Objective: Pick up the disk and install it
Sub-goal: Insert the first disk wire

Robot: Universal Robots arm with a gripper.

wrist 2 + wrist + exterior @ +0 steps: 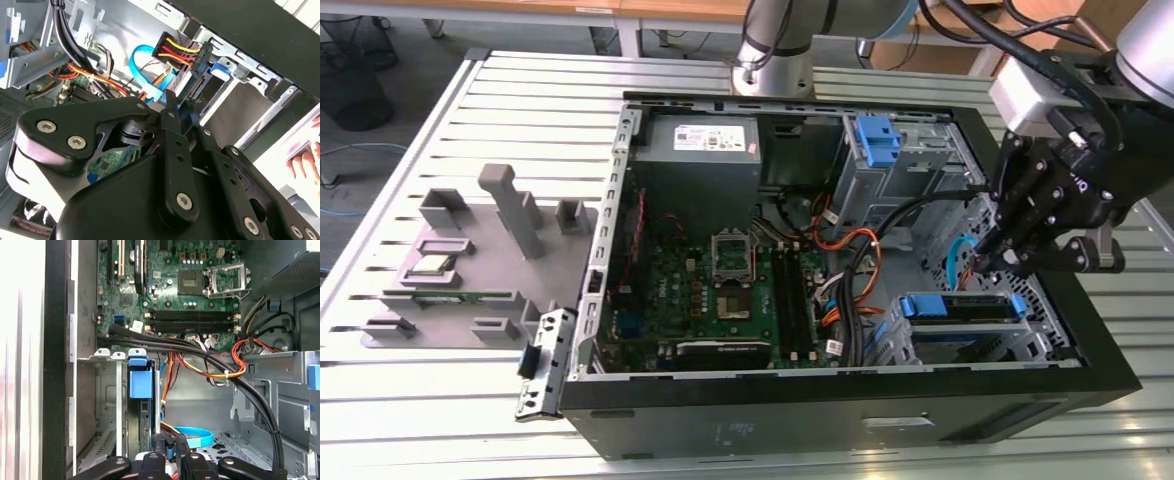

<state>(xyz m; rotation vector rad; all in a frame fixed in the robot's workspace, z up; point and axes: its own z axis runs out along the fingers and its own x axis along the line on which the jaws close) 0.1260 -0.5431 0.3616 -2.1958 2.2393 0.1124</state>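
Seating would likely need a straight, gentle push, clear of the red-and-yellow power cable [177,50]. The black robot gripper [1005,264] hung just above the disk [961,307]; its jaws' state could not be told. The flat dark disk, in a blue plastic bracket, sat edge-on in the bay at a corner of the open black computer case [854,420].

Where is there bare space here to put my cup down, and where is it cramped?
Bare table lies between the grey fixture and the far edge, and again along the near edge at the exterior view's left. Inside the case it is crowded: cables fill the middle, and the gripper hangs over the disk.
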